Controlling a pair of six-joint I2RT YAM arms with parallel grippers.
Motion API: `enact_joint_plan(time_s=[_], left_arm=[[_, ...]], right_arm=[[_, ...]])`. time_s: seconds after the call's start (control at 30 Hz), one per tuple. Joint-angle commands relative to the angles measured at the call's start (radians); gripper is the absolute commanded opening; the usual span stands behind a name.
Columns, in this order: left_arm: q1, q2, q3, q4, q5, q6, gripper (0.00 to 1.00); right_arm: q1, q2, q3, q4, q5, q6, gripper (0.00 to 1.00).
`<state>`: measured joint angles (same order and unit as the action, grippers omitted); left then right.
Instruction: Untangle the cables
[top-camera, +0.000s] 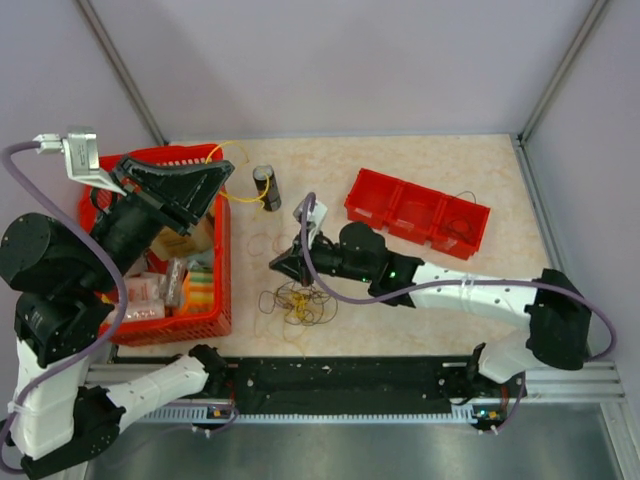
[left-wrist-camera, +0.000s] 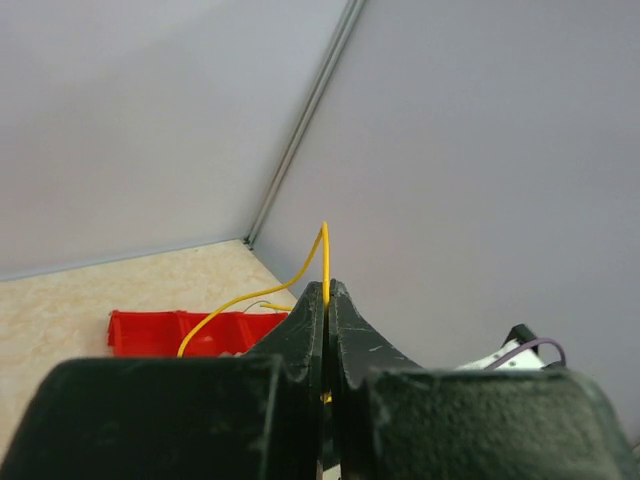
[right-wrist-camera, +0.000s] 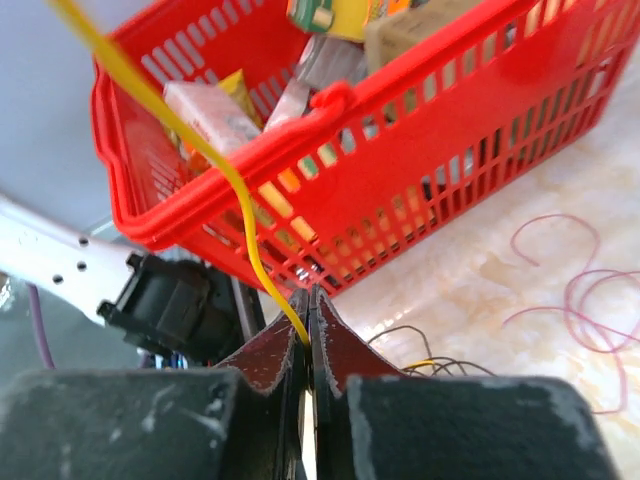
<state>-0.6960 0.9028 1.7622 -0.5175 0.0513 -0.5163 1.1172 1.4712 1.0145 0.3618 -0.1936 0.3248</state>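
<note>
Cables (top-camera: 297, 303): heap at 5 o'clock of right gripper (top-camera: 279, 262) unsorted; one yellow cable (left-wrist-camera: 325, 262) clamped by it and left gripper (top-camera: 228, 173).

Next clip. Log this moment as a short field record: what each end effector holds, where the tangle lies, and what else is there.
left end effector: shut on yellow cable, raised over basket
right end effector: shut on yellow cable, held well above the table
tangle: loose heap on the table, just right of basket
bin: red, three compartments, beyond right arm
task state: cables not yet separated
</note>
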Motion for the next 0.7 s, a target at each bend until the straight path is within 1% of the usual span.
enact_joint_plan(time_s=[0.0,0.07,0.1,0.2,0.23,0.33,0.43,0.47,0.53,0.57,0.67], left_arm=[[0.003,-0.065,-0.101,-0.007,-0.106,0.065,0.00],[0.003,-0.096,-0.163,-0.009,-0.160,0.081,0.00],[0.003,-0.114,-0.193,-0.001,-0.175,0.084,0.00],[0.003,-0.150,-0.271,0.036,-0.171,0.073,0.00],[0.003,-0.156,-0.285,0.046,-0.157,0.068,0.00],[0.003,-0.168,-0.309,0.068,-0.099,0.056,0.00],[0.003,-0.176,-0.346,0.077,-0.058,0.036,0.00],[0.001,-0.176,-0.372,0.085,-0.003,0.027,0.00],[0.003,-0.166,-0.430,0.115,0.062,-0.004,0.00],[0.003,-0.157,-0.472,0.149,0.105,-0.026,0.00],[0.001,-0.075,-0.601,0.284,0.292,-0.115,0.00]], right_arm=[[0.001,-0.161,0.253,-0.125,0.111,-0.004,0.00],[-0.016,-0.166,0.376,-0.214,0.083,0.051,0.00],[-0.022,-0.164,0.421,-0.233,0.069,0.081,0.00],[-0.059,-0.135,0.522,-0.196,-0.035,0.189,0.00],[-0.060,-0.123,0.559,-0.198,-0.052,0.189,0.00],[-0.063,-0.094,0.642,-0.306,-0.027,0.169,0.00],[-0.063,-0.139,0.564,-0.326,0.022,0.154,0.00],[-0.062,-0.164,0.527,-0.336,0.048,0.146,0.00],[-0.063,-0.234,0.429,-0.360,0.121,0.131,0.00],[-0.068,-0.276,0.368,-0.388,0.150,0.129,0.00],[-0.101,-0.402,0.178,-0.461,0.227,0.161,0.00]])
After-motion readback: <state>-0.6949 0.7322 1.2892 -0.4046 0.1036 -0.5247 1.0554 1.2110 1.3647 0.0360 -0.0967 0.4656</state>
